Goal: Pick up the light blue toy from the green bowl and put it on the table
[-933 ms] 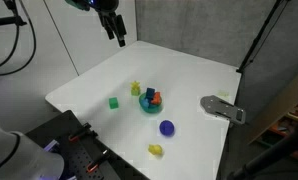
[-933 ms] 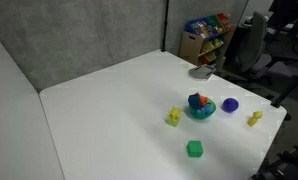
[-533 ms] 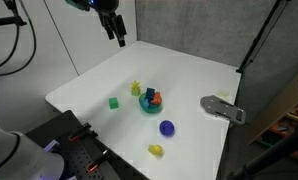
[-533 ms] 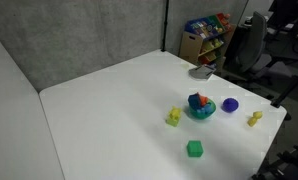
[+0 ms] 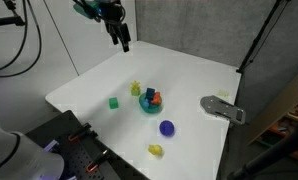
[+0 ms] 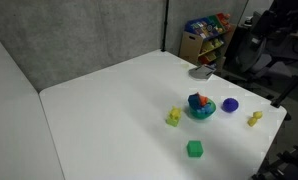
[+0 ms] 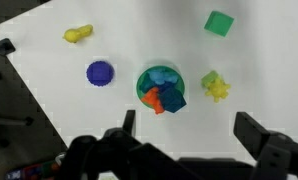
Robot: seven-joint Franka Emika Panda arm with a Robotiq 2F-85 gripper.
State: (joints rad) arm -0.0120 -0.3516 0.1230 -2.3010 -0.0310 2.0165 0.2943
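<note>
The green bowl (image 5: pixel 149 104) stands near the middle of the white table (image 5: pixel 189 70); it also shows in the other exterior view (image 6: pixel 200 111) and in the wrist view (image 7: pixel 141 88). In it lie the light blue toy (image 7: pixel 162 76), an orange-red toy (image 7: pixel 154 101) and a darker teal-blue piece (image 7: pixel 173 98). My gripper (image 5: pixel 122 38) hangs high above the table's far side, well away from the bowl. In the wrist view my gripper (image 7: pixel 189 128) is open and empty, with the bowl just beyond its fingers.
A blue-purple ball (image 5: pixel 166 127), a yellow toy (image 5: pixel 155 150), a green cube (image 5: pixel 113 102) and a yellow spiky toy (image 5: pixel 136 89) lie around the bowl. A grey flat object (image 5: pixel 222 108) sits at the table's edge. A grey partition stands behind.
My gripper has shifted slightly to the right and down in the exterior view. The objects on the table have not moved.
</note>
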